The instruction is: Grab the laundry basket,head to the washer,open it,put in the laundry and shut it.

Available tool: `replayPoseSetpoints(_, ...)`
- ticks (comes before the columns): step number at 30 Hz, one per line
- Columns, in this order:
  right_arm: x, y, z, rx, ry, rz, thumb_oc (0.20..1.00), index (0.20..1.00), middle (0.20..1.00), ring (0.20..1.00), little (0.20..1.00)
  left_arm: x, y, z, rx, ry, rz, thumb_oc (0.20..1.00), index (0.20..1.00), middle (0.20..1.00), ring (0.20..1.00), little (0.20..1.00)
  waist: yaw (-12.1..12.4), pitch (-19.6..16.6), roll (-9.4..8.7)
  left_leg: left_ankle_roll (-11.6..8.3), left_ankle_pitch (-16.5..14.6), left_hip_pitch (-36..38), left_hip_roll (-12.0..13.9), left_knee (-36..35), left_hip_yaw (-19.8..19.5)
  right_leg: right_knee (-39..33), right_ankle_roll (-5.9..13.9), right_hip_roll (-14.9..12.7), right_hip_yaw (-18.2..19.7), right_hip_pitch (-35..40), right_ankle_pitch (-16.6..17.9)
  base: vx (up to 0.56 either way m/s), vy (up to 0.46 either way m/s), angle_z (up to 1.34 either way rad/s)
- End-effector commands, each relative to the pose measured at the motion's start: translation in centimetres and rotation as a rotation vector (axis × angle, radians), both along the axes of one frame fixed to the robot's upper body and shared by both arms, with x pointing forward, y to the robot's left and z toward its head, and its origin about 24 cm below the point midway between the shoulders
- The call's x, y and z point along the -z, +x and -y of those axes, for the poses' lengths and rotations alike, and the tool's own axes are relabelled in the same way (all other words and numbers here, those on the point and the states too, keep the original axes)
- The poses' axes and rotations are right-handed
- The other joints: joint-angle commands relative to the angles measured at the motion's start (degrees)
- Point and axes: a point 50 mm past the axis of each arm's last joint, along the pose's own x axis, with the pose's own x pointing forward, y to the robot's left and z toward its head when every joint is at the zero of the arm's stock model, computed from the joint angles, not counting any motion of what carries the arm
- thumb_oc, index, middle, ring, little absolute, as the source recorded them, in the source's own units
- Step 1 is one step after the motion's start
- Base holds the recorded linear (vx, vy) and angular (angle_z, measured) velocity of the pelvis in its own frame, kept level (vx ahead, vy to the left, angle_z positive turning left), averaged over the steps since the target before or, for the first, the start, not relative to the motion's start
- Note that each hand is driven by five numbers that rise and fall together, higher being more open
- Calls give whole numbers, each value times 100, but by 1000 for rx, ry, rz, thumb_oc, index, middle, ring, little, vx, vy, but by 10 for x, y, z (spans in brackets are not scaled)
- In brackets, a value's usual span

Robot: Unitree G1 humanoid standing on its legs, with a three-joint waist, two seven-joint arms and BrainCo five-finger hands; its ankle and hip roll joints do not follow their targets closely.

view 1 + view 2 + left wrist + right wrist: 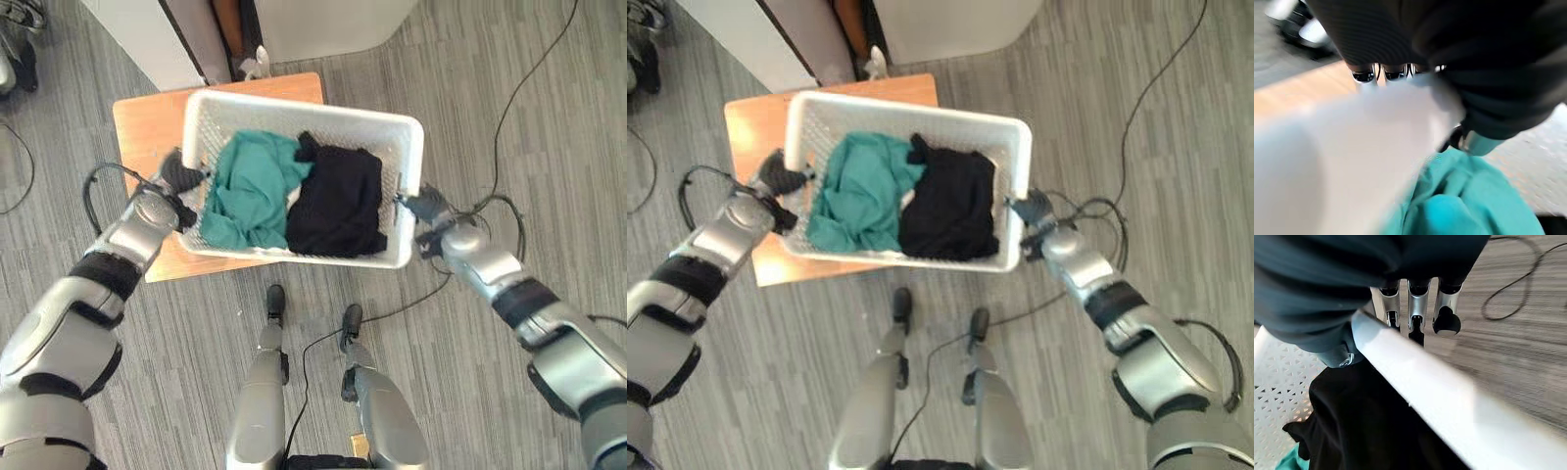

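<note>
Right wrist view: right hand (1415, 308) curls over one short rim of the laundry basket (402, 147).
Left hand (1386, 74): clenched on the opposite rim.
Handling: probably light, stiff plastic; rims are the hold; may tip.
Laundry: soft teal garment (250, 191), black garment (338, 201).
Surface: wooden surface (147, 122) under basket.
Room: grey striped floor (509, 88).

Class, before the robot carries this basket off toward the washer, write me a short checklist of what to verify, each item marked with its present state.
1. Left hand fingers curled on the laundry basket rim: ok.
2. Right hand clamped on the opposite rim: ok.
3. Green garment inside the basket: ok.
4. Black garment inside, nothing hanging over: ok.
5. Basket lifted clear of the wooden table: cannot tell.
6. Path to the washer: cannot tell.
</note>
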Motion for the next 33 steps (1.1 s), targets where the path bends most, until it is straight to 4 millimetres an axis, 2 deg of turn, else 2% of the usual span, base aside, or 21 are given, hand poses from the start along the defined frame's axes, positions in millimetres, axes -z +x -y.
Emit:
replayPoseSetpoints(1, -40, -10, 6, -48, 62, 207, 200, 200, 200, 200, 200, -10, -3, 18, 82, 124, 118, 200, 200, 200, 200, 200, -68, -572, -194, -77, -940, 125, 137, 718, -74, 574, 445, -417, 35, 27, -717, 97, -19, -9)
replayPoseSetpoints(2, -31, -24, 24, -9, 69, 211, 200, 200, 200, 200, 200, -6, -12, 21, 116, 142, 140, 200, 200, 200, 200, 200, -98, -701, -199, -63, -1003, 346, 164, 666, -69, 610, 443, -416, 51, 181, -793, 104, -16, -11)
replayPoseSetpoints(3, -29, -30, 33, 15, 70, 217, 200, 200, 200, 200, 200, -4, -17, 25, 138, 141, 156, 200, 200, 200, 200, 200, -119, -769, -201, -59, -1016, 450, 163, 639, -63, 626, 450, -415, 51, 245, -811, 98, -10, -8)
replayPoseSetpoints(5, -26, -39, 42, 31, 74, 221, 200, 200, 200, 200, 200, -3, -21, 30, 165, 131, 171, 200, 200, 200, 200, 200, -164, -845, -204, -56, -1046, 555, 168, 612, -55, 626, 455, -413, 66, 333, -838, 43, -1, -1)
replayPoseSetpoints(7, -10, -71, 78, 116, 83, 203, 200, 200, 200, 200, 200, 9, -34, 54, 284, 58, 163, 200, 200, 200, 200, 200, -323, -1116, -199, -41, -1094, 869, 193, 535, -40, 618, 467, -406, 72, 562, -904, 36, -16, 1)
replayPoseSetpoints(9, -4, -82, 86, 136, 85, 190, 200, 200, 200, 200, 200, 13, -38, 61, 315, 35, 153, 200, 200, 200, 200, 200, -351, -1183, -200, -48, -1098, 949, 212, 510, -40, 620, 467, -394, 75, 619, -932, 11, -45, 1)
replayPoseSetpoints(10, 4, -101, 100, 170, 86, 165, 200, 200, 200, 200, 200, 23, -42, 74, 367, 11, 128, 200, 200, 200, 200, 200, -432, -1324, -195, -58, -1105, 1073, 241, 478, -36, 643, 456, -360, 99, 708, -985, 0, -57, -4)
replayPoseSetpoints(16, 20, -125, 110, 189, 107, 99, 200, 200, 200, 200, 200, 44, -49, 97, 449, -58, 48, 200, 200, 200, 200, 200, -504, -1526, -187, -88, -1093, 1304, 327, 396, 1, 641, 421, -295, 128, 881, -1057, 9, -60, -12)
replayPoseSetpoints(19, 46, -153, 112, 184, 153, -22, 200, 200, 200, 200, 200, 68, -51, 132, 540, -111, -66, 200, 200, 200, 200, 200, -679, -1730, -227, -186, -1005, 1453, 540, 418, 17, 627, 307, -83, 228, 1050, -1171, -46, -191, -7)
replayPoseSetpoints(23, 60, -158, 106, 173, 195, -72, 200, 200, 200, 200, 200, 68, -46, 139, 545, -83, -74, 200, 200, 200, 200, 200, -757, -1759, -242, -203, -1057, 1418, 686, 643, -79, 611, 241, 103, 483, 1011, -1142, -106, -99, -23)
replayPoseSetpoints(25, 66, -158, 104, 179, 220, -86, 200, 200, 200, 200, 200, 68, -43, 140, 540, -84, -76, 200, 200, 200, 200, 200, -729, -1694, -261, -202, -1129, 1320, 549, 942, -385, 680, 237, 99, 587, 956, -1101, -114, 45, -37)
replayPoseSetpoints(27, 70, -156, 100, 179, 245, -92, 200, 200, 200, 200, 200, 66, -40, 140, 528, -73, -64, 200, 200, 200, 200, 200, -702, -1645, -258, -80, -1481, 1273, 99, 1222, -1158, 754, 256, 105, 855, 847, -1031, -151, 197, -64)
replayPoseSetpoints(28, 75, -157, 98, 183, 264, -102, 200, 200, 200, 200, 200, 66, -37, 141, 518, -51, -58, 200, 200, 200, 200, 200, -790, -1623, -196, -14, -1789, 1388, -235, 1410, -1528, 865, 310, 118, 1223, 743, -926, -112, 244, -90)
replayPoseSetpoints(29, 75, -157, 98, 183, 264, -102, 200, 200, 200, 200, 200, 67, -37, 142, 518, -51, -57, 200, 200, 200, 200, 200, -775, -1614, -194, -8, -1808, 1389, -234, 1432, -1512, 873, 314, 122, 1241, 745, -930, -117, 387, -89)
replayPoseSetpoints(30, 78, -154, 94, 186, 274, -106, 200, 200, 200, 200, 200, 70, -36, 142, 506, -58, -67, 200, 200, 200, 200, 200, -863, -1602, -99, 40, -1972, 1511, -368, 1500, -1494, 927, 371, 90, 1520, 654, -858, -50, 203, -39)
replayPoseSetpoints(31, 78, -154, 94, 186, 274, -106, 200, 200, 200, 200, 200, 70, -35, 142, 506, -58, -67, 200, 200, 200, 200, 200, -841, -1593, -99, 47, -1986, 1519, -366, 1513, -1467, 933, 376, 95, 1547, 655, -860, -102, 326, -69)
replayPoseSetpoints(32, 79, -153, 92, 193, 279, -100, 200, 200, 200, 200, 200, 71, -35, 142, 498, -65, -67, 200, 200, 200, 200, 200, -918, -1559, -38, 89, -2051, 1553, -409, 1552, -1300, 973, 439, 49, 1650, 574, -797, -334, 505, -102)
replayPoseSetpoints(33, 83, -144, 80, 169, 289, -96, 200, 200, 200, 200, 200, 76, -34, 134, 471, -61, -80, 200, 200, 200, 200, 200, -843, -1436, 54, 306, -2242, 1691, -535, 1438, -504, 829, 874, -168, 2099, 236, -305, -457, 592, -131)
